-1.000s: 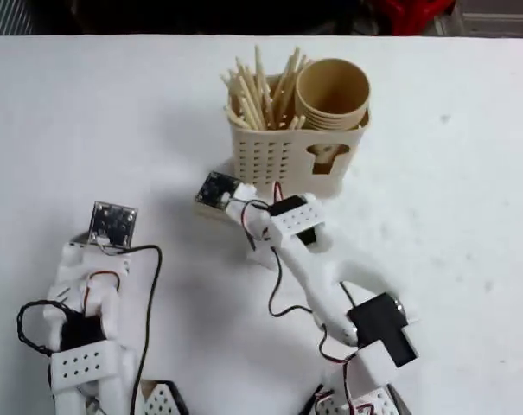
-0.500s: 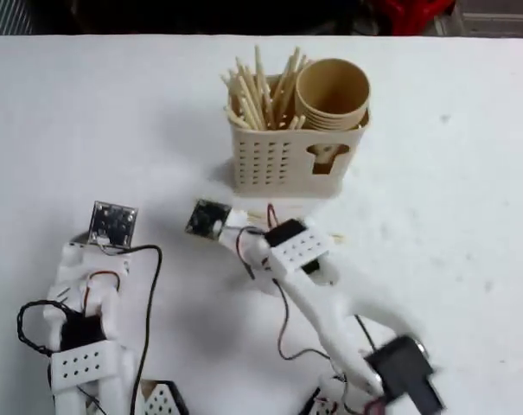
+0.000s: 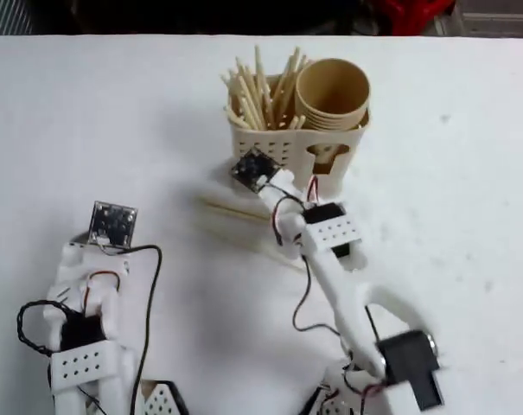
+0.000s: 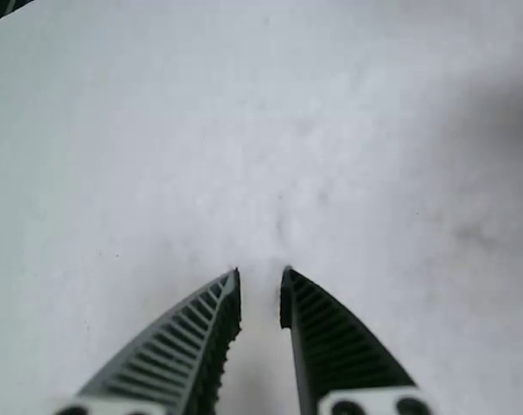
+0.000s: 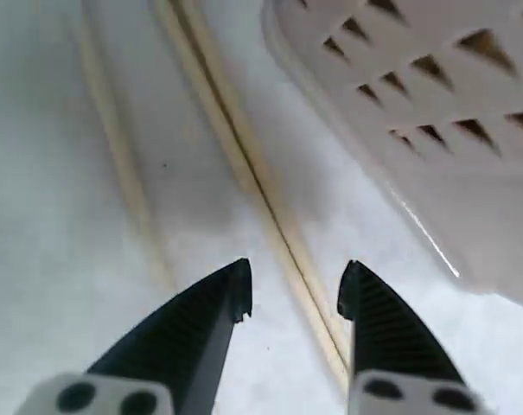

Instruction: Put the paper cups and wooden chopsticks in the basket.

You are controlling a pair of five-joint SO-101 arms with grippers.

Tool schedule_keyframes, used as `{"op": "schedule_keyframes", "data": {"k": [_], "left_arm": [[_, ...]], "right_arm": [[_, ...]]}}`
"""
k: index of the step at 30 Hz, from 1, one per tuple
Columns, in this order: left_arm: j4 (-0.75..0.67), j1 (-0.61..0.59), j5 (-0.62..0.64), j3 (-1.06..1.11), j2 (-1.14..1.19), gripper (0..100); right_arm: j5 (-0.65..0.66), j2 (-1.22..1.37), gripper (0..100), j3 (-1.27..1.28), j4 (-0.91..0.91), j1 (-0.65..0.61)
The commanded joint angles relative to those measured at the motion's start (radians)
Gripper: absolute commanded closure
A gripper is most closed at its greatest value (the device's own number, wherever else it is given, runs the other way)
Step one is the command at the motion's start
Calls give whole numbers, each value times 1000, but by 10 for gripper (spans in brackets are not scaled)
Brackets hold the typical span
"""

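My right gripper [image 5: 294,281] is hovering, jaws spread, astride a chopstick pair [image 5: 244,164] lying on the table [image 5: 36,86], near side of the basket [image 5: 503,173]. I am judging them light, stiff, slippery, best pinched across both mid-length.

Probably a lab: white table [image 3: 71,104], exposed wiring [image 3: 150,298].

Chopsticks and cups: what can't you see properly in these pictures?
1. High view: the right arm hides most of the loose chopsticks, so their number is unclear.
2. Right wrist view: the picture's edges cut off their ends beyond the right hand.
3. High view: the basket wall hides how many paper cups are stacked.
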Motion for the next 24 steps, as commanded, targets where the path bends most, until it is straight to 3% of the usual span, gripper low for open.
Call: {"op": "schedule_keyframes", "data": {"k": [1,11,19,24], "left_arm": [[-18,13,6,-5,-8,906],[-18,13,6,-5,-8,906],[-18,13,6,-5,-8,906],[-18,13,6,-5,-8,906]], "right_arm": [[-12,51,823,-43,-59,15],[-11,71,823,-34,28,-2],[-20,71,823,-34,185,-166],[-20,70,823,-40,214,-205]]}}
